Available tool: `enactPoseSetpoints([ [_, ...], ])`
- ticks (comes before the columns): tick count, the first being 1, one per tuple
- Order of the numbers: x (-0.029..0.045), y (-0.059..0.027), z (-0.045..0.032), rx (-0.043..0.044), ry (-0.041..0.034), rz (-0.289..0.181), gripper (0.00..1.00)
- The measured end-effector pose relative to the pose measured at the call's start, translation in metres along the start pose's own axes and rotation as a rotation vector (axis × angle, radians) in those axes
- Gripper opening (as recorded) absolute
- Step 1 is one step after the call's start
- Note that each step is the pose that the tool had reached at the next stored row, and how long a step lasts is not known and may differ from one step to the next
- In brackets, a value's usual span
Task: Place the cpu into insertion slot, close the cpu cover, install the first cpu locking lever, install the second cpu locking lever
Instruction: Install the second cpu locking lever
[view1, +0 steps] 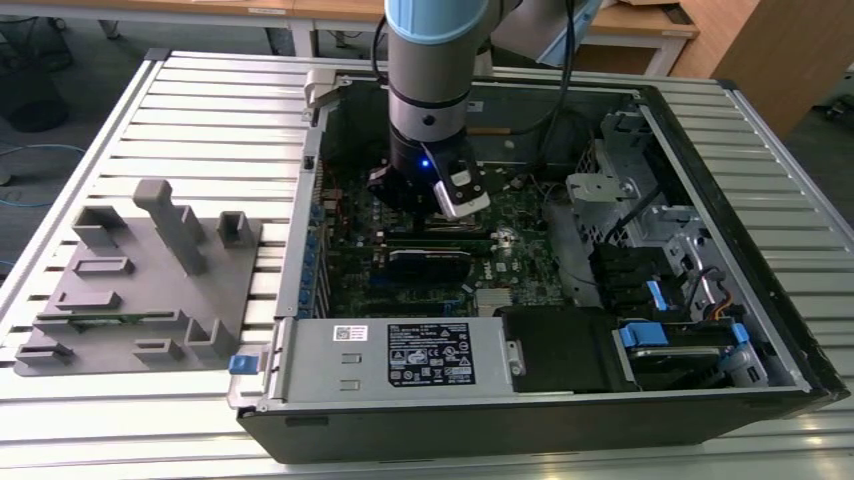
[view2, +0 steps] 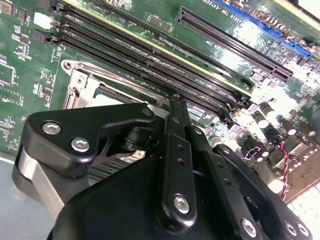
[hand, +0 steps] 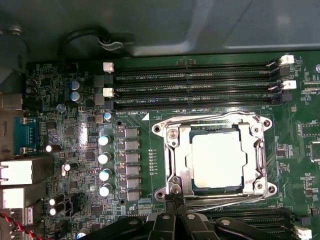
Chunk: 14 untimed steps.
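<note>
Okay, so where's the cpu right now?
In the first wrist view the cpu lies flat in the insertion slot, framed by the cpu cover, beside the long memory slots, with the gripper at the socket's edge.

One cpu (hand: 217, 161), one cpu cover (hand: 260, 150) around it. Four long memory slots (hand: 195, 89) beside the socket in the first wrist view. Four silver capacitors (hand: 104, 165) in a row. One grey fixture block (view1: 134, 290) on the tabletop (view1: 200, 110). My one claw (hand: 175, 192).

Bright, even light; glare on the motherboard (view2: 240, 35), near gripper (view2: 172, 107) blurred.
</note>
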<state>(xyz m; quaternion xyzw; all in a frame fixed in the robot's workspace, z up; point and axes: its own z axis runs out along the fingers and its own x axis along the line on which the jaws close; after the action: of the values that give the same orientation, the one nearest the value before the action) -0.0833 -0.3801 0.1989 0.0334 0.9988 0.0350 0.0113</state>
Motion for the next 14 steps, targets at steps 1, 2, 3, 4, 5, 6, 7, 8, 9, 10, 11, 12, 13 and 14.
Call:
enactPoseSetpoints([
  [1,0.0,0.0,0.0,0.0,0.0,0.0,0.11],
  [2,0.0,0.0,0.0,0.0,0.0001,0.0,0.11],
  [3,0.0,-0.0001,0.0,-0.0001,0.0,0.0,0.11],
  [4,0.0,-0.0003,0.0,-0.0003,0.0,0.0,0.11],
  [5,0.0,-0.0005,0.0001,-0.0005,-0.0001,0.0,0.11],
  [6,0.0,-0.0007,0.0,-0.0005,-0.0001,0.0,0.11],
  [7,0.0,-0.0009,0.0,-0.0003,-0.0001,0.0,0.11],
  [8,-0.0001,-0.0011,0.0,-0.0003,-0.0001,0.0,0.11],
  [9,-0.0001,-0.0014,-0.0001,-0.0002,-0.0001,0.0,0.11],
  [10,-0.0001,-0.0016,-0.0002,-0.0002,-0.0001,0.0,0.11],
  [11,-0.0001,-0.0019,-0.0003,-0.0001,-0.0002,0.0,0.11],
  [12,-0.0001,-0.0021,-0.0003,-0.0001,-0.0004,0.0,0.11],
  [13,-0.0001,-0.0024,-0.0004,-0.0002,-0.0006,0.0,0.11],
  [14,-0.0002,-0.0027,-0.0005,-0.0002,-0.0008,0.0,0.11],
])
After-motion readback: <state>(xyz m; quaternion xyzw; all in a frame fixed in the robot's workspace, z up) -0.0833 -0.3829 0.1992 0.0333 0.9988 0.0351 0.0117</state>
